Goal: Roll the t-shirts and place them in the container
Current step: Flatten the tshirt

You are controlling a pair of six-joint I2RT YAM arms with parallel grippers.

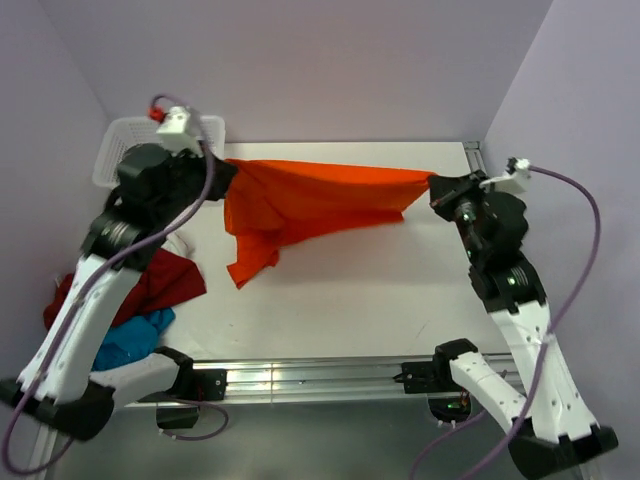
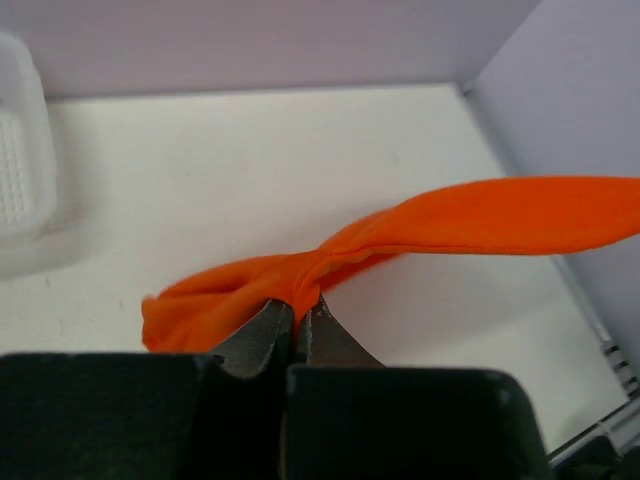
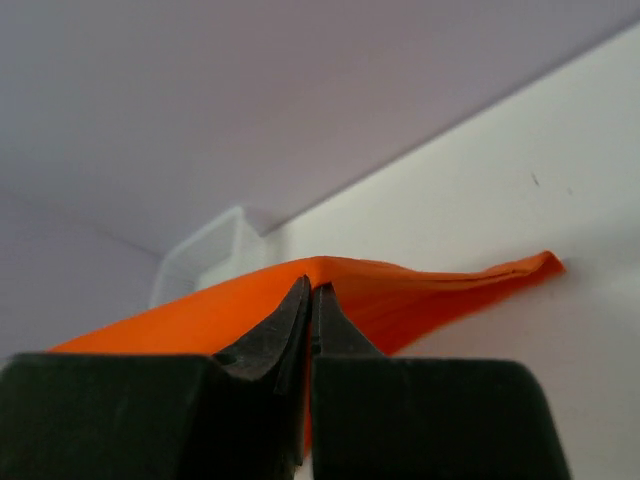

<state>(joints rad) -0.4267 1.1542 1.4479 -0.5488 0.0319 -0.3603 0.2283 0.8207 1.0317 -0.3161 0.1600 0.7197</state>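
A bright orange t-shirt [image 1: 310,195] hangs stretched across the back of the table between both arms, its lower part drooping to the table at the left. My left gripper [image 1: 225,170] is shut on its left end; in the left wrist view the cloth [image 2: 420,232] bunches at the fingertips [image 2: 298,303]. My right gripper [image 1: 433,185] is shut on the right end, with orange cloth [image 3: 430,290] pinched at the tips [image 3: 311,290]. A dark red t-shirt [image 1: 160,283] and a blue t-shirt [image 1: 135,337] lie heaped at the table's left edge, partly under the left arm.
A white mesh basket [image 1: 115,150] stands in the back left corner, also showing in the left wrist view [image 2: 25,170]. Lilac walls close in the back and both sides. A metal rail [image 1: 310,378] runs along the near edge of the white table [image 1: 350,300].
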